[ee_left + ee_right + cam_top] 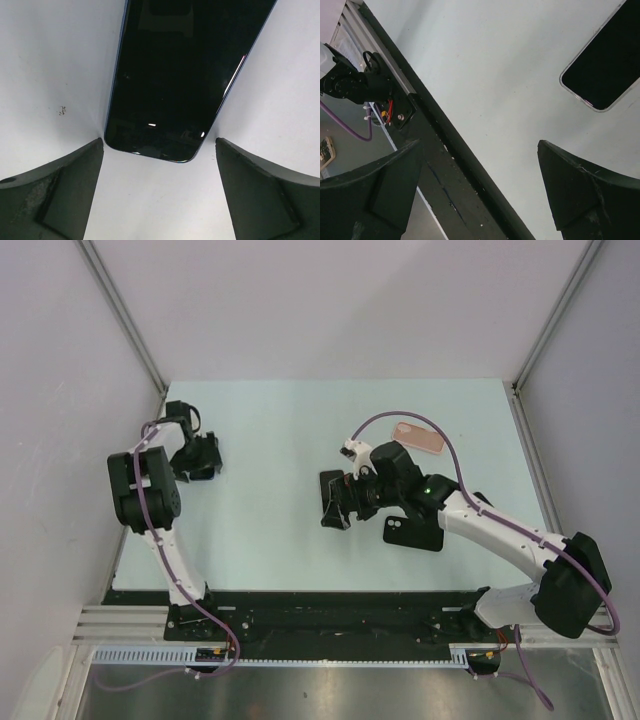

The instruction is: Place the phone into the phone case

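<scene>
The phone (185, 75) lies flat and screen-up on the pale tabletop (270, 420). In the left wrist view it runs from 12 o'clock down towards the left pincer (159, 150). Its rounded near end sits at the pincer's mouth, filling almost the whole gap between the two dark fingertips (75, 170). That pincer is released and grips nothing. From overhead its body hides the phone.

The main risk is the tight fit. With so little room either side, a fingertip could land on the glass or nudge the phone away rather than flank it. The edges are thin, glossy and flush with the tabletop, so a clench could skid off or catch only the end. Held by the end alone, the phone would likely sag or twist.

What looks to be the pink case (418, 437) lies well apart at 3 o'clock from the left pincer, on the right arm's side. The phone would have to cross the tabletop or be handed over.

The right pincer (480, 143) is also spread wide and empty, with the case at its 1 o'clock. A dark slab (413, 532) lies at its 4 o'clock, just beside the forearm; it looks to be another phone or a phone case, back up, but I cannot tell which it is.
</scene>
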Robot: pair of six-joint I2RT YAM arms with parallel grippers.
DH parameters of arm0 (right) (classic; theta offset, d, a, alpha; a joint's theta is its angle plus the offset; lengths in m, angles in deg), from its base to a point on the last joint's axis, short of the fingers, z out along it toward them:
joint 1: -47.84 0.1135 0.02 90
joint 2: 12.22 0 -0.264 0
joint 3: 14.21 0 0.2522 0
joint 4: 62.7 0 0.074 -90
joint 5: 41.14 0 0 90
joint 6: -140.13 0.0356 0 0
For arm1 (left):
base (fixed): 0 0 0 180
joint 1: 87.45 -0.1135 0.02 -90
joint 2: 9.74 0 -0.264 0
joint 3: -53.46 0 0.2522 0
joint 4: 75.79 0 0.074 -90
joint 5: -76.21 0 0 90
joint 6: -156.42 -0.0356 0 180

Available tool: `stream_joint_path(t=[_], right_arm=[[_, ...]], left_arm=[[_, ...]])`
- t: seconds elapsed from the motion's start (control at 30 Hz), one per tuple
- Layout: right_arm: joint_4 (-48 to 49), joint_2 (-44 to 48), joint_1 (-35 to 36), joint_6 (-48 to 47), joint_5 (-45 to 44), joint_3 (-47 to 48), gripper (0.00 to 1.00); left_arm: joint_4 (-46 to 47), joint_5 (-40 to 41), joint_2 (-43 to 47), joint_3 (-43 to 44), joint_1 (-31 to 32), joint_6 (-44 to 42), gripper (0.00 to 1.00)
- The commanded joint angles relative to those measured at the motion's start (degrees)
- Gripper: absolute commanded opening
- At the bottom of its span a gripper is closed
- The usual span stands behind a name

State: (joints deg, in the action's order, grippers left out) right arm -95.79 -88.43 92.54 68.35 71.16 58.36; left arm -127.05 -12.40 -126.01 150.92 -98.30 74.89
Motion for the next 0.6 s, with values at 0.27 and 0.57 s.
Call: stream_joint_path(t=[0.27,0.57], right_arm=[[-1.0,4.5,-2.9,-2.3,-0.7,-2.2,1.00],[-1.6,8.3,-5.5,-2.6,-1.6,-5.7,1.00]], left_arm=[[0.9,6.6,-3.1,2.8,2.5,-3.5,0.99],[-0.3,7.7,-4.4,3.9,5.8,-4.1,0.91]])
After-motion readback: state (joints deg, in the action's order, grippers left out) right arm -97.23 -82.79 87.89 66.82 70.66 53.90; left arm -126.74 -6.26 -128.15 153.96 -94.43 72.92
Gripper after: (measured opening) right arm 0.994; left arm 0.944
